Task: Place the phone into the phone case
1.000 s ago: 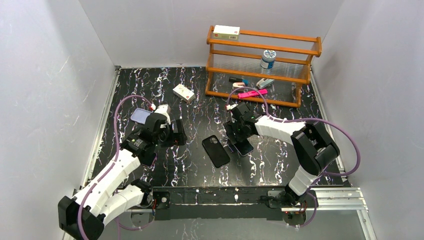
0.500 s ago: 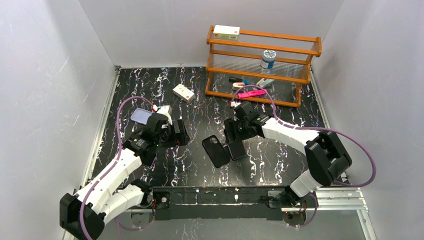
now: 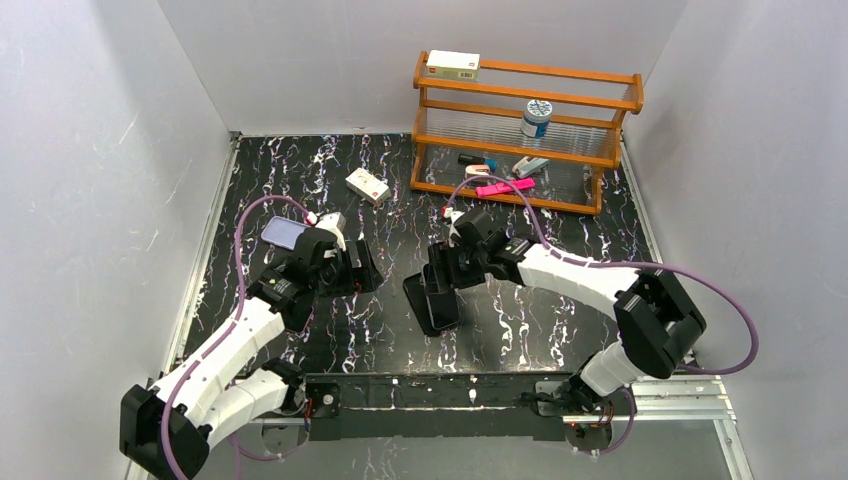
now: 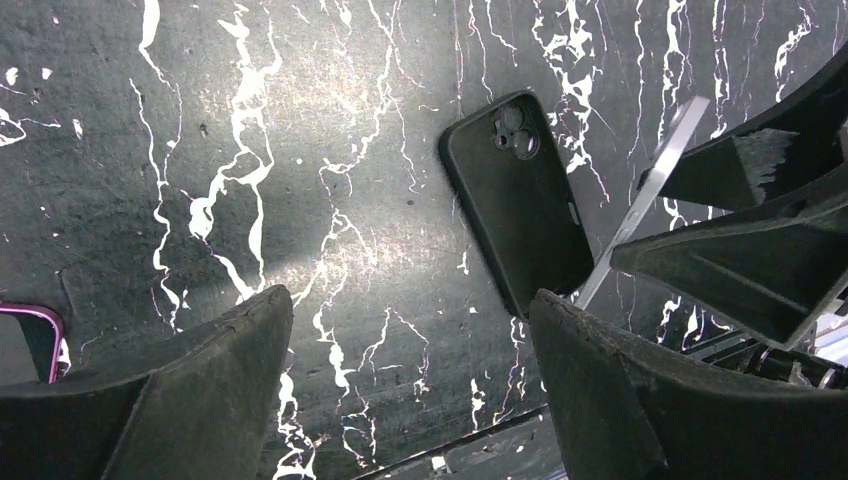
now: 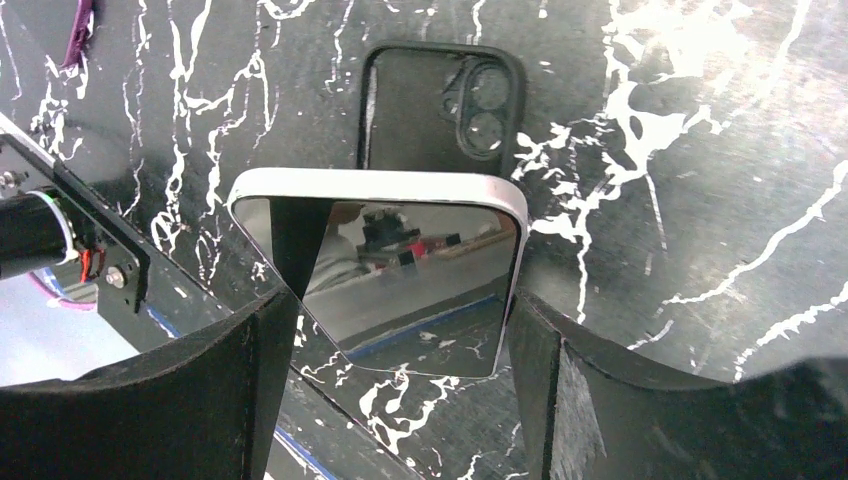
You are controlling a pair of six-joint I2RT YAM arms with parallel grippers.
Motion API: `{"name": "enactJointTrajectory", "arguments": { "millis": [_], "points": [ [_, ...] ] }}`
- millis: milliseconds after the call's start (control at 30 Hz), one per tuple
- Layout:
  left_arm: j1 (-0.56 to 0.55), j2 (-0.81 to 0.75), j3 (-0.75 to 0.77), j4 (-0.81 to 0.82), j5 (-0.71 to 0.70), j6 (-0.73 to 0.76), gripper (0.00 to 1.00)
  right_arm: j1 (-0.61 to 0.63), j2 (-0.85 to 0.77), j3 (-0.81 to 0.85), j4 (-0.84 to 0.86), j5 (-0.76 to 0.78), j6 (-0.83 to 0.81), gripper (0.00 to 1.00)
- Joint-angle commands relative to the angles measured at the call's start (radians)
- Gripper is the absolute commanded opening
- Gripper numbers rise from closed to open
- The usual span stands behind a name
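Note:
My right gripper (image 5: 400, 320) (image 3: 443, 278) is shut on the phone (image 5: 385, 265), which has a glossy dark screen and a silver rim. It holds the phone tilted, just above a matte black phone case with camera cutouts (image 5: 415, 105) (image 3: 428, 312). The phone's silver edge shows in the left wrist view (image 4: 655, 170), beside the black case. The lavender phone case (image 3: 283, 232) lies at the far left, behind my left arm; the purple rim in the left wrist view (image 4: 30, 340) belongs to another, dark phone-like thing under my left arm. My left gripper (image 4: 410, 385) (image 3: 356, 268) is open and empty, low over the mat, left of the black case.
A wooden rack (image 3: 528, 105) stands at the back right with a white box (image 3: 452, 65), a bottle (image 3: 536, 118) and a pink item (image 3: 503, 186). A small white box (image 3: 367, 185) lies on the mat. Grey walls close in on three sides.
My right gripper has lifted the phone off the mat to the right of the black case and carried it left, over the case. The left arm has barely moved.

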Motion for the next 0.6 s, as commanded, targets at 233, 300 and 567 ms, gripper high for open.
{"name": "enactJointTrajectory", "arguments": {
  "millis": [233, 300, 567],
  "points": [
    [0.003, 0.011, -0.025, 0.012, 0.026, -0.057, 0.82, 0.032, 0.073, 0.036, 0.184, -0.075, 0.066, 0.49],
    [0.003, 0.016, -0.025, 0.014, 0.034, -0.066, 0.81, 0.032, 0.087, 0.042, 0.192, -0.083, 0.074, 0.49],
    [0.003, 0.017, -0.046, 0.033, 0.053, -0.111, 0.79, 0.032, 0.113, 0.089, 0.159, -0.037, 0.164, 0.49]
  ]
}}
